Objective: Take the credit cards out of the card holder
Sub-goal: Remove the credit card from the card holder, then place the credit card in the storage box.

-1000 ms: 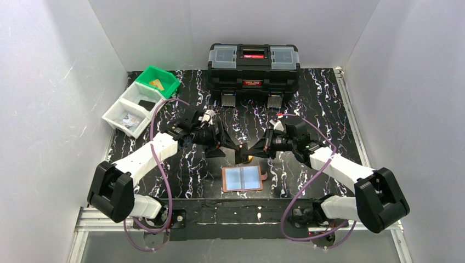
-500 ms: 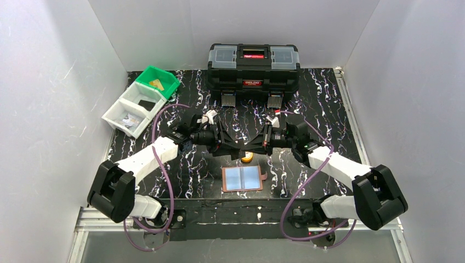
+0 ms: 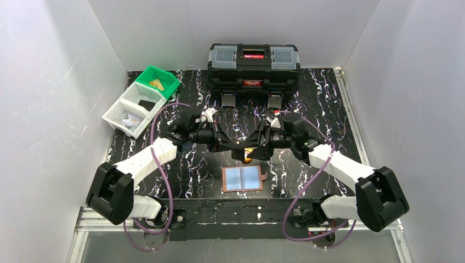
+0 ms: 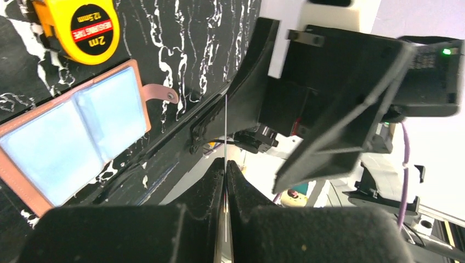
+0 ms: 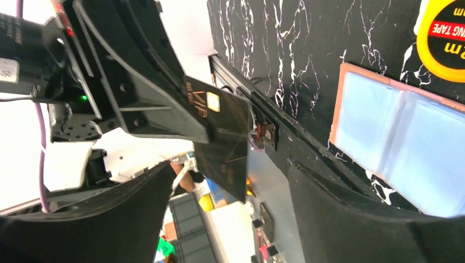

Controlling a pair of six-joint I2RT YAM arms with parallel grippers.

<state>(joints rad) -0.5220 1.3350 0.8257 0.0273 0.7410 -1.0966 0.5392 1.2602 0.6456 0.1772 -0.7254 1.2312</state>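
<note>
card holder (image 3: pixel 242 178) lay nr table (image 3: pixel 329 109) front, tape measure (image 4: pixel 82 30) just behind, credit card (image 5: pixel 219 137) above it; toolbox (image 3: pixel 253 68) back ctr, bins (image 3: pixel 141 101) back-left.

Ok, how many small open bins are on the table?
3, in a diagonal row at far left: the green bin farthest back, the middle white bin next to it, the near white bin at the front. None seems hidden.

A black card (image 5: pixel 222 139) hangs midair beyond the tan card holder (image 3: pixel 242 178), lying open.
</note>
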